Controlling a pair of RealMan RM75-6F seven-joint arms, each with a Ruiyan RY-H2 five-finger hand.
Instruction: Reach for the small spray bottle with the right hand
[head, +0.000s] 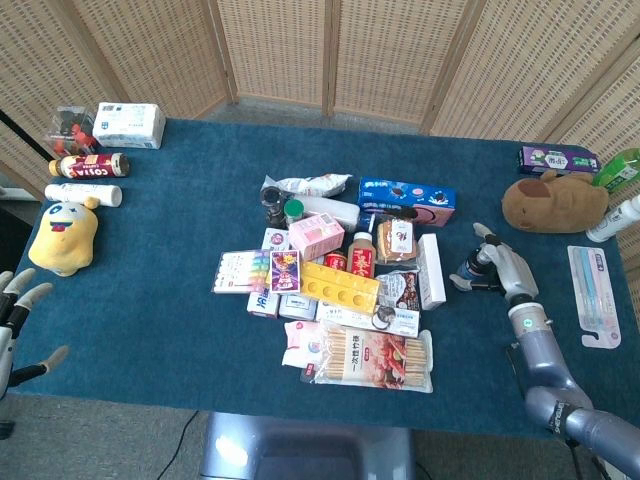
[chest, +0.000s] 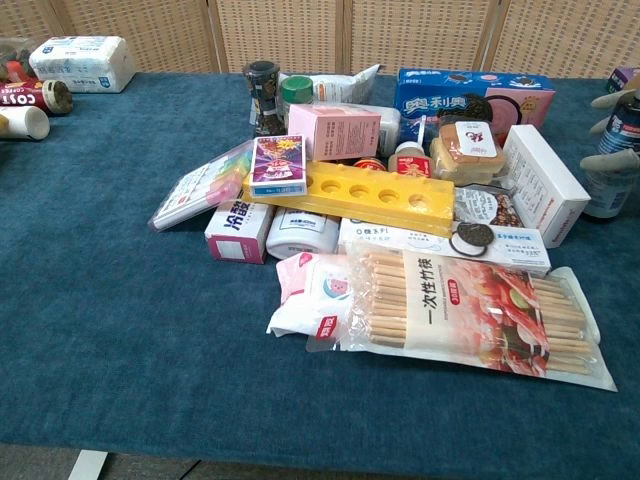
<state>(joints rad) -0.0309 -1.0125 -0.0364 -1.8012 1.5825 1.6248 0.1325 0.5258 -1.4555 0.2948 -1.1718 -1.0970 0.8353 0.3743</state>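
The small spray bottle (head: 468, 270), dark blue with a dark cap, stands upright on the blue table right of the central pile. In the chest view the spray bottle (chest: 606, 185) sits at the far right edge. My right hand (head: 497, 268) is right beside it, its fingers curved around both sides of the bottle. One of those fingers (chest: 610, 158) crosses in front of the bottle. The bottle still stands on the cloth, and I cannot tell how firm the contact is. My left hand (head: 10, 322) hangs at the table's front left edge, fingers spread, holding nothing.
A white box (head: 430, 270) stands just left of the bottle at the edge of the central pile of packets. A brown plush (head: 553, 203), a toothbrush pack (head: 593, 293) and a white bottle (head: 615, 220) lie to the right. A yellow plush (head: 63, 235) sits far left.
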